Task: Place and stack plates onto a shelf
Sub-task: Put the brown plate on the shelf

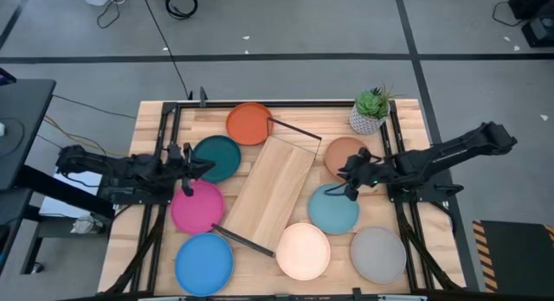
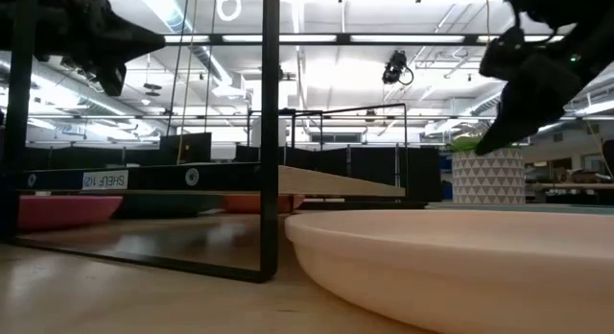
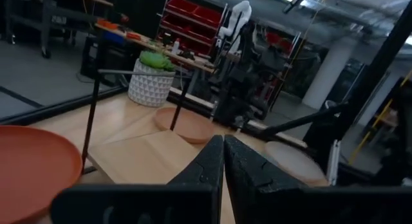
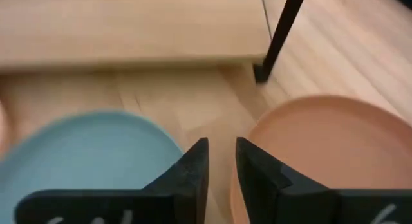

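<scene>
The shelf (image 1: 273,193) lies slantwise on the slatted table, with nothing on its board. Around it lie the orange (image 1: 249,124), dark teal (image 1: 216,156), pink (image 1: 196,206), bright blue (image 1: 204,264), cream (image 1: 303,251), grey (image 1: 378,254), light blue (image 1: 333,208) and brown (image 1: 344,156) plates, each flat on the table. My left gripper (image 1: 201,167) is shut and empty, held above the place where the teal and pink plates meet. My right gripper (image 4: 221,159) is open by a narrow gap, held above the gap between the light blue plate (image 4: 84,159) and the brown plate (image 4: 328,153).
A potted plant (image 1: 370,111) in a white pot stands at the table's far right corner. The shelf's black frame ends (image 2: 269,132) stand up at its two short sides. The cream plate (image 2: 460,267) lies at the near edge.
</scene>
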